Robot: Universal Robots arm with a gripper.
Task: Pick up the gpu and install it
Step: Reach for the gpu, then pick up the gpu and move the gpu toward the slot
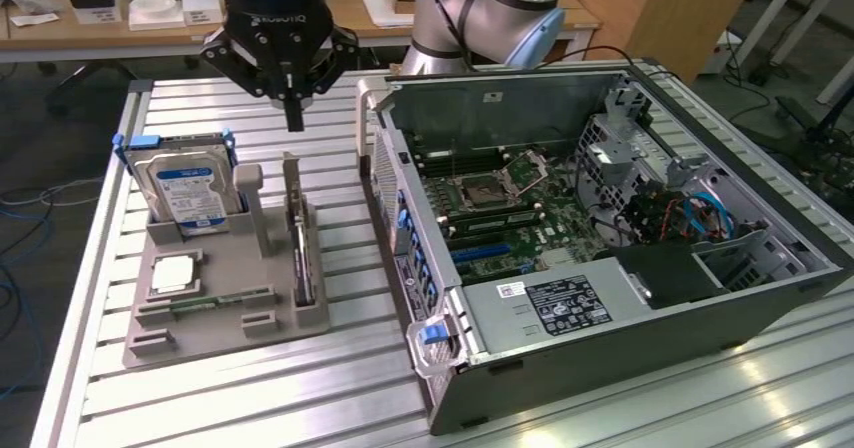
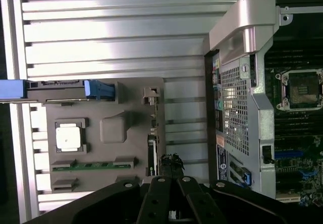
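The gpu stands on its long edge in a slot of the grey holder tray, at the exterior view's left of the open computer case. Its pale bracket end points toward the back of the table. My gripper hangs high above the gpu, in front of that bracket end, fingers shut together with nothing between them. In the wrist view the gpu appears edge-on along the side of the tray, and the gripper sits close beside its end.
The tray also holds a silver hard drive with blue clips, a processor chip and a green memory stick. The case's motherboard lies exposed. The ribbed metal table carries everything.
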